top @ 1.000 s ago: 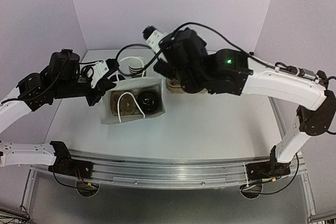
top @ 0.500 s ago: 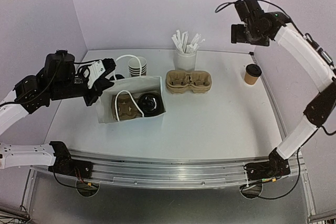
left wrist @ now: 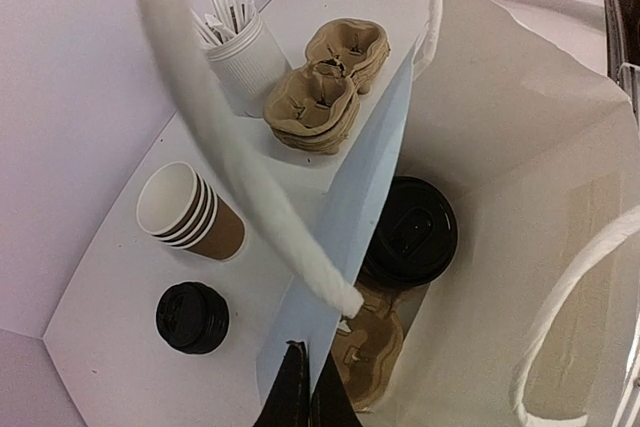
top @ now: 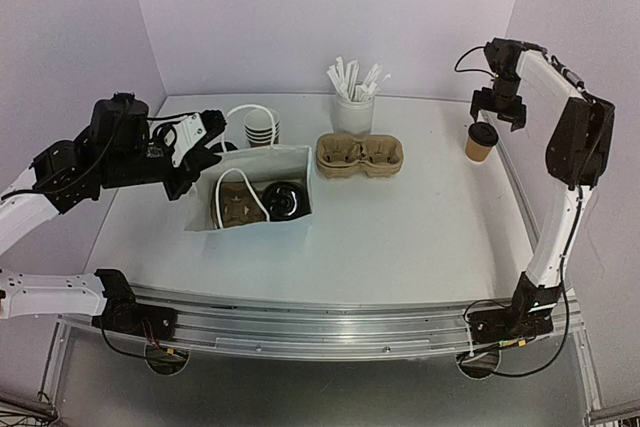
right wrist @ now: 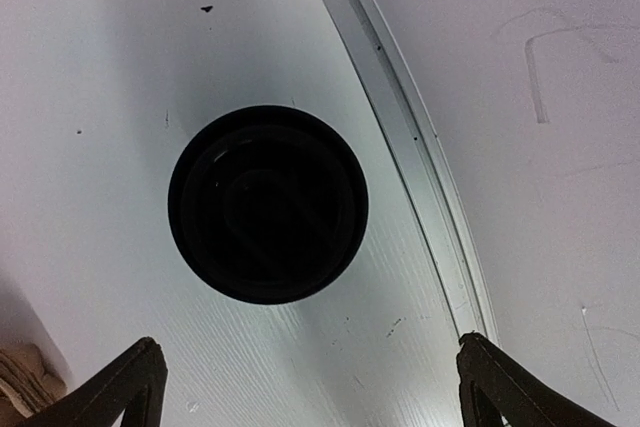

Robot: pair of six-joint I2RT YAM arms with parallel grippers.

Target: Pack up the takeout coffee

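Note:
A lidded kraft coffee cup (top: 481, 140) stands at the table's far right. My right gripper (top: 497, 110) hovers just above it, open and empty. In the right wrist view the black lid (right wrist: 268, 205) lies ahead of the spread gripper (right wrist: 312, 387). My left gripper (top: 203, 158) is shut on the left wall of the white paper bag (top: 297, 169). The wrist view shows the gripper (left wrist: 305, 397) pinching the bag edge (left wrist: 345, 217). Inside the bag a second lidded cup (left wrist: 410, 232) sits in a brown carrier (left wrist: 375, 347). It also shows in the top view (top: 284, 199).
A stack of open kraft cups (top: 262, 127) and a stack of black lids (left wrist: 192, 317) stand behind the bag. A white cup of straws (top: 354, 107) and stacked brown carriers (top: 360, 154) are mid-table. The table's metal rail (right wrist: 400, 117) runs right beside the right-hand cup.
My right arm swung from over the bag and carriers to the far right and came down over the lidded cup. My left gripper kept its hold on the bag.

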